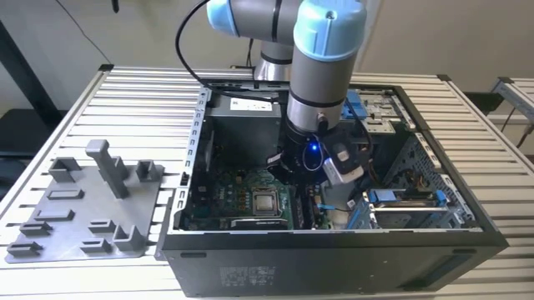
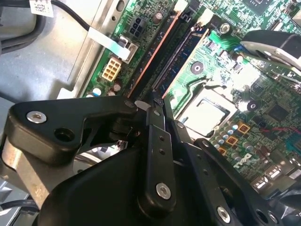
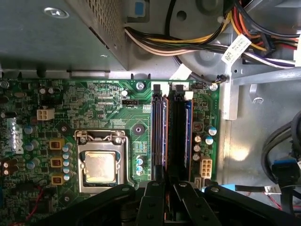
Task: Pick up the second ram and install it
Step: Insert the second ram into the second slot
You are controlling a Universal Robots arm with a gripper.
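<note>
Inside the open computer case (image 1: 467, 206), the arm's gripper (image 3: 167, 186) hangs over the motherboard (image 3: 108, 101), its jaws clenched on the second ram (image 3: 177, 136), which stands edge-on in a memory slot beside the square silver chip (image 3: 99, 167). Case walls and the power supply (image 1: 242, 128) hem the arm closely; the grey fixture tray (image 1: 84, 215) sits apart on the slatted surface (image 1: 142, 100).

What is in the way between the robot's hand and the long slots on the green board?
Nothing visible. The hand sits right at the end of the long slots on the green board; the cables lie off the board, beyond its edge.
</note>
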